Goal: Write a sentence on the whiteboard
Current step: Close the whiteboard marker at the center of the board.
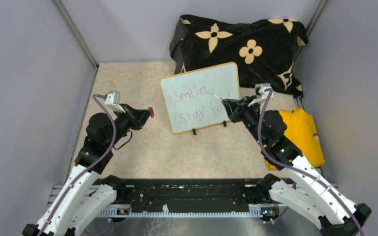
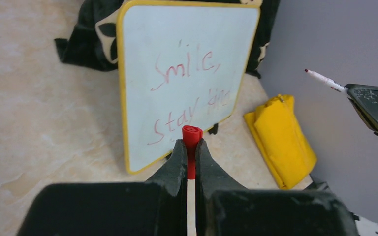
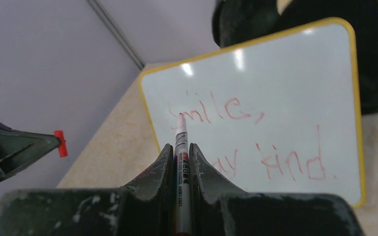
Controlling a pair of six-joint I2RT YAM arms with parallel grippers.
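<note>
The whiteboard [image 1: 200, 97] stands on its black clip feet, leaning back on the black cloth; it also shows in the left wrist view [image 2: 142, 44] and the right wrist view [image 3: 285, 69]. The sentence [image 1: 195, 104] in red marker reads "Smile, stay kind." in two lines [image 3: 275, 162]. My right gripper [image 1: 228, 105] [image 3: 179, 147] is shut on a white marker [image 3: 181, 140]. Its red tip [image 2: 307, 72] is in the air just in front of the board's right part. My left gripper [image 1: 146, 113] [image 2: 190, 143] is shut on the red marker cap [image 2: 192, 132], left of the board.
A black cloth with cream flowers [image 1: 241, 44] is bunched behind the board. A folded yellow cloth [image 1: 302, 132] lies at the right, under my right arm. Grey walls close in the beige tabletop [image 1: 128, 83] on three sides.
</note>
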